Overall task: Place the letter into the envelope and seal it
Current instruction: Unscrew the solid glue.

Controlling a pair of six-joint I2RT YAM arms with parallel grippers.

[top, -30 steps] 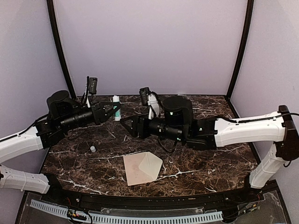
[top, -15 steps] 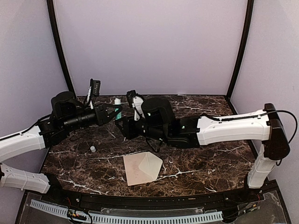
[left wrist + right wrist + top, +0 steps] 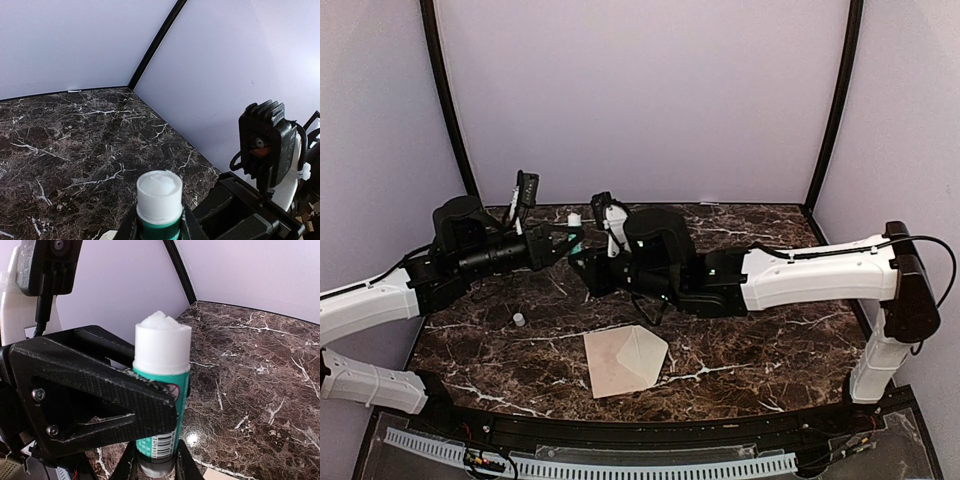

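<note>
Jaws of my left gripper point(image 3: 160, 227) clench a glue stick point(image 3: 162, 347) at mid-body, white tip up, while my right gripper point(image 3: 154, 465) pinches its base. Well apart, toward the table's point(image 3: 770, 340) front edge, the letter point(image 3: 605, 365) and envelope point(image 3: 648, 350) lie flat and overlapping, with a small white cap point(image 3: 518, 319) to their left.

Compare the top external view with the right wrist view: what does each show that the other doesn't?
Only the top external clearly shows the letter and the envelope on the table, plus a small white cap. Only the right wrist shows the barcode on the glue stick. Both show the glue stick held by the left gripper, with the right gripper closed at its base.
</note>
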